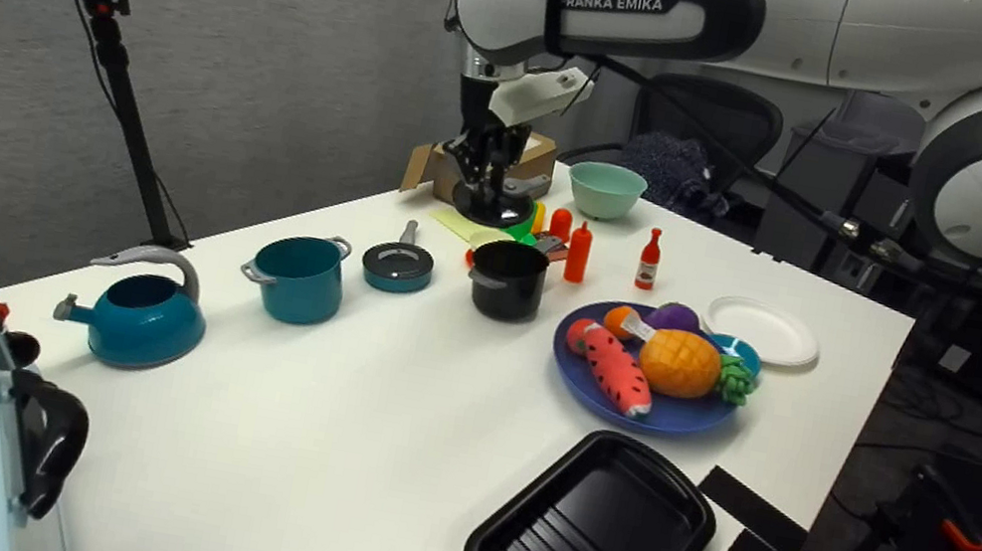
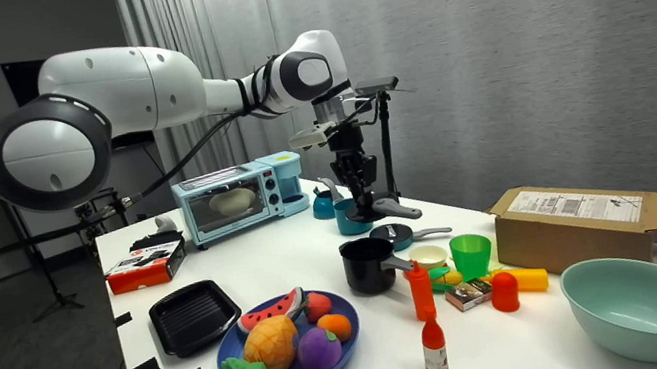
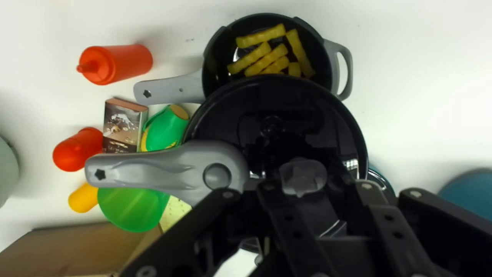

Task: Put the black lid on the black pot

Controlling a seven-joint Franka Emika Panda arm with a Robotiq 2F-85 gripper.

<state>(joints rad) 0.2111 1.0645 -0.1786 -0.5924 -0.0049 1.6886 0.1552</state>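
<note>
The gripper (image 2: 362,198) is gripping the lid (image 3: 273,115) aloft, apart from the uncovered pot (image 2: 368,273); we are probably watching the carrying step — the next move is calling for centring, then level lowering.

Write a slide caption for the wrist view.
Claw gripping the black lid, which partly hides the black pot of crinkle-cut fries.

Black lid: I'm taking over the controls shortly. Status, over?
Jaws shut on black lid, aloft. Black pot uncovered, yellow fries inside. Red squeeze bottle by pot, may catch lid's handle.
</note>
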